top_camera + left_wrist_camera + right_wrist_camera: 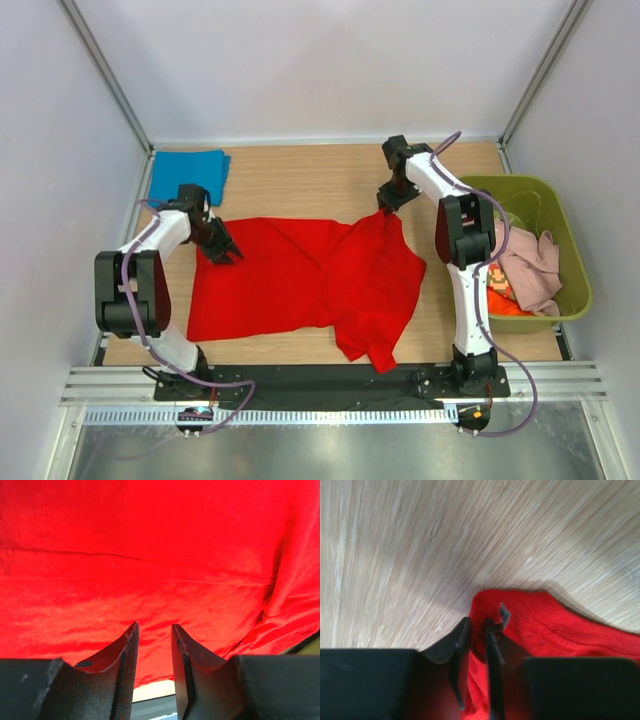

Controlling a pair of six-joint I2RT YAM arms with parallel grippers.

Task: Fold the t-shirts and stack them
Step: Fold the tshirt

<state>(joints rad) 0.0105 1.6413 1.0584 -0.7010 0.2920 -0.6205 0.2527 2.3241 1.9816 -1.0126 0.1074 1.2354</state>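
Observation:
A bright red t-shirt [300, 275] lies spread and partly bunched on the wooden table. My right gripper [384, 208] is shut on its far right edge; in the right wrist view the red cloth [555, 625] is pinched between the fingers of that gripper [479, 621]. My left gripper [225, 252] sits at the shirt's far left edge. In the left wrist view it [153, 625] is open with a narrow gap and nothing in it, and red cloth [150, 555] fills the view. A folded blue t-shirt [187, 175] lies at the back left.
An olive-green bin [575, 270] stands at the right, holding a pale pink shirt [530, 265], an orange one [505, 305] and a print one [497, 277]. Pale walls enclose the table on three sides. A metal rail runs along the near edge.

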